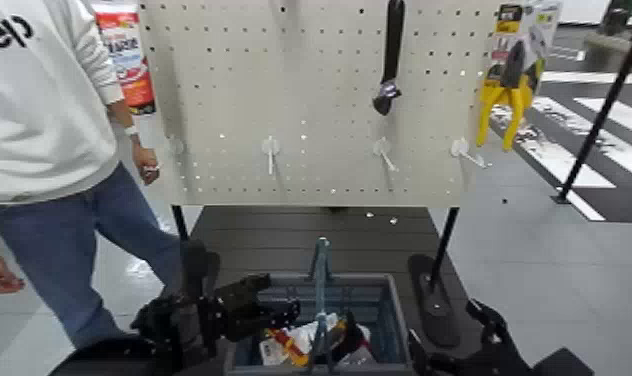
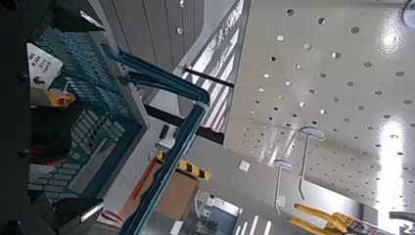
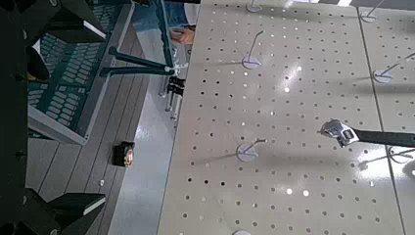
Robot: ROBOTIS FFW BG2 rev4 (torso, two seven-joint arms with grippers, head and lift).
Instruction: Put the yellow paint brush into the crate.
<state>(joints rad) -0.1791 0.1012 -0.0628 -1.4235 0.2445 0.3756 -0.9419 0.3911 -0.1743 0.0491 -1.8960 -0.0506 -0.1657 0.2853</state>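
While the left black gripper point(image 1: 272, 299) reaches over the crate's left edge, its fingers stand apart.

Head view: dark grey slatted plastic crate point(image 1: 392, 325), upright handle in its middle; red-and-yellow, white and black items point(image 1: 298, 340) lie mixed inside, toward the near edge; can't tell which of them, if any, is the yellow paint brush. Right black gripper point(image 1: 448, 328) waits just off the crate's right edge. Person in white sweatshirt point(image 1: 45, 110) stands at left. Left wrist view: jaws wide apart beside the lattice wall, orange-yellow piece point(image 2: 59, 98) and white card point(image 2: 42, 66) inside. Right wrist view: jaws apart, nothing between; black-handled wrench point(image 3: 377, 136) hangs on the white pegboard point(image 3: 284, 108).
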